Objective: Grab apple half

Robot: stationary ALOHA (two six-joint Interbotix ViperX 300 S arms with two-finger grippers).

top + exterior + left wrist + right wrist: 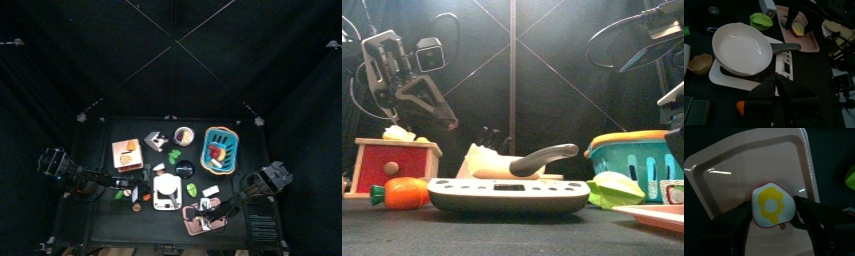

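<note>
The right gripper (774,215) clasps the apple half (771,205) over the pink tray (724,173) at the black table's (127,232) five o'clock. The left gripper (775,86), jaws partly open and empty, hangs above the pan (744,50). Black curtains (67,60) surround the table.

Apple half (771,206): smooth, glossy plastic, white face with a yellow pattern, red rim.
Tray (731,173): pink plastic, shiny, with light streaks.
Frying pan (741,50): glossy white inside, matt grey handle.
Basket (639,160): teal plastic.
Desk (827,75): matt black.
</note>
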